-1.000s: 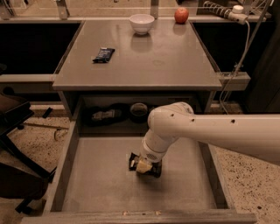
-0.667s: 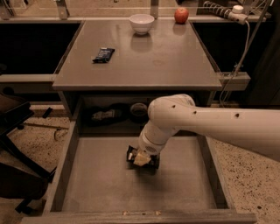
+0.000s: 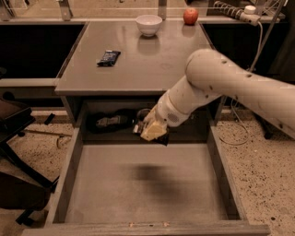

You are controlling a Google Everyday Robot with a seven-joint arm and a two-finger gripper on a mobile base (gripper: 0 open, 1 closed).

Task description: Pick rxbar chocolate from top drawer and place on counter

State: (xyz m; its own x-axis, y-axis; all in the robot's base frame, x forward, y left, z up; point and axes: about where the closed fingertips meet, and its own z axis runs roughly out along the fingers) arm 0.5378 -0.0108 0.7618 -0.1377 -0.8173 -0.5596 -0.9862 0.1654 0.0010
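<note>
Up from the drawer floor, where it had sat a second earlier, the rxbar had risen with the gripper and hung in the air near the back of the drawer, below the counter's front edge. The dark ends of the wrapper showed on both sides of the pale finger pads. The jaws stood nearly closed, pinching the rxbar between them. The white arm reached in from the right and sloped down to the gripper, crossing the counter's near right corner.

A soft shadow lay on the drawer's grey floor beneath the gripper. A dark object lay at the back of the drawer, left of the gripper, and I could not tell what it was.

On the counter a blue bar lay near the left edge. A white bowl stood at the far side, with a red apple to its right. A power strip lay beyond the far right corner. A dark chair stood left of the drawer on the speckled floor.
</note>
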